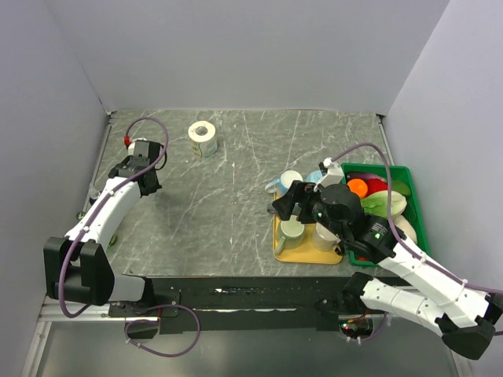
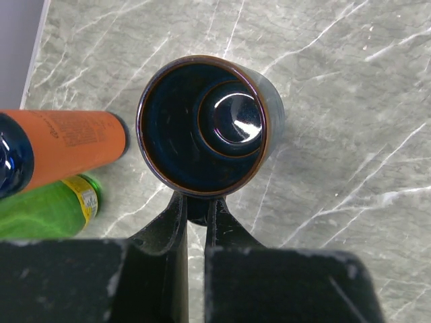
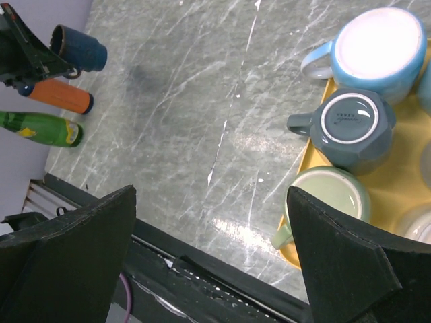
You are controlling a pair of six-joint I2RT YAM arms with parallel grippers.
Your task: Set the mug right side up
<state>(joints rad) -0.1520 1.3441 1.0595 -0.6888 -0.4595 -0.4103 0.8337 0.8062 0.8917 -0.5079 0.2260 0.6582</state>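
Grey-green veined stone is seen as the table top (image 1: pixel 236 196), which is enclosed by plain pale walls (image 1: pixel 236 55) on three sides.

One dark blue glazed mug (image 2: pixel 202 128) is held at the left side of the table. The left gripper (image 2: pixel 195 208) is closed tight on its handle, and the mouth is turned toward the wrist camera. Two bottles are laid just beside it, one orange (image 2: pixel 67 145) and one green (image 2: pixel 47 205). One roll of pale tape (image 1: pixel 203 138) is stood near the far edge.

On the right, one yellow tray (image 1: pixel 277 251) and one green plastic bin (image 1: pixel 416 212) of coloured toys are set side by side. At least four mugs can be counted on the tray, and part of it is hidden by the arm. The right gripper (image 3: pixel 210 202) is held above the tray's left side with its fingers spread wide and nothing between them.

The grip on the handle is shown by both wrist views. Only in the right wrist view is a grey faceted mug (image 3: pixel 353 124) shown upside down, between a light blue mug (image 3: pixel 380 50) and a pale green mug (image 3: pixel 330 198). There the held mug appears tipped on its side. It is held clear of the table.
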